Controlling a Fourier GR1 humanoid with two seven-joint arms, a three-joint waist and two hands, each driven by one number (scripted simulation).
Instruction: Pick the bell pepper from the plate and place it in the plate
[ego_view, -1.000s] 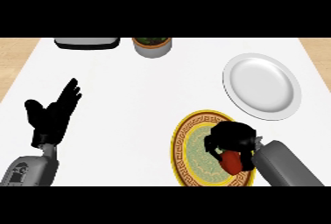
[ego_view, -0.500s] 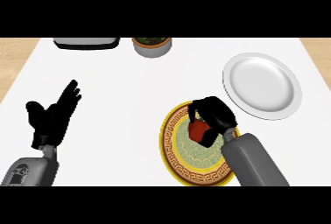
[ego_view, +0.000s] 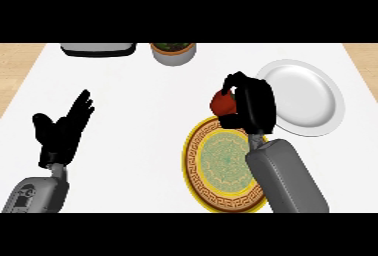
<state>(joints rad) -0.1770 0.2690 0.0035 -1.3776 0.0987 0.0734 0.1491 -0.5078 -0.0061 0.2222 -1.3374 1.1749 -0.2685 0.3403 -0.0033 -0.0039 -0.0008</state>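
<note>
My right hand (ego_view: 247, 102) curled round the red bell pepper (ego_view: 222, 102), between patterned plate (ego_view: 201, 175) and white plate (ego_view: 306, 95), my left hand (ego_view: 63, 132) resting open, fingers straight

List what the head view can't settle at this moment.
- Bell pepper: partly covered by the right hand; its right side is hidden.
- Patterned plate: right side hidden under the right forearm.
- Dark tray and pot: cut off by the top band.
</note>
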